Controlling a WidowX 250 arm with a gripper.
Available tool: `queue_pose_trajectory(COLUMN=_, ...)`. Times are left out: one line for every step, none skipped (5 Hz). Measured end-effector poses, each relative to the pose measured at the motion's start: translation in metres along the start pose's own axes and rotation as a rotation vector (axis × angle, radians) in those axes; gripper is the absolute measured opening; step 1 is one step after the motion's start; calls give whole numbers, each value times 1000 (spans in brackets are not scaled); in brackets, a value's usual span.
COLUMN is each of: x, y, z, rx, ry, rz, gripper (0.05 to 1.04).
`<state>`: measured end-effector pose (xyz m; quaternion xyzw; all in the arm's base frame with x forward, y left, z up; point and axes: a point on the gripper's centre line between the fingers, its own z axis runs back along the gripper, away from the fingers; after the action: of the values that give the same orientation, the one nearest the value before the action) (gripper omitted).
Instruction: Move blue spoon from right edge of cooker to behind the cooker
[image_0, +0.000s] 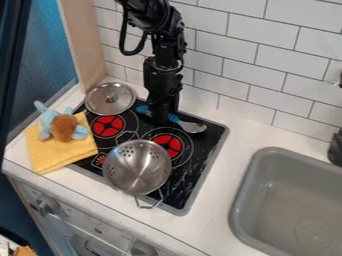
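The gripper (159, 119) points down at the back part of the black cooker (208, 141), low over the middle of the blue spoon. Blue handle shows on both sides of it, and the part between is hidden behind the gripper. The spoon (193, 127) lies across the cooker's rear, its metal bowl to the right near the back right edge and its handle end to the left, near the lid. Whether the spoon rests on the surface or is slightly raised, I cannot tell.
A metal lid (111, 98) lies at the back left; a steel colander (137, 167) stands at the cooker's front. On the left, a plush toy (63, 127) sits on a yellow cloth (59, 152). Tiled wall (230, 75) behind, grey sink (294, 200) on the right.
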<state>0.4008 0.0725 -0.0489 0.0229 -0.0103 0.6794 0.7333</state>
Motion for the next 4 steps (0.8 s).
queue_pose_trajectory(x=0, y=-1, z=0, rx=10, ry=-11, rz=-36, gripper=720)
queue_pose_trajectory(x=0, y=1, z=0, rx=29, ry=-14, rz=-42, gripper=979)
queue_pose_trajectory(x=-2, y=4, z=1, rx=51, ry=-12, rz=-49, gripper=1001)
queue_pose_trajectory(x=-2, y=-2, z=11, rx=62, ry=-49, rz=-94, gripper=1001)
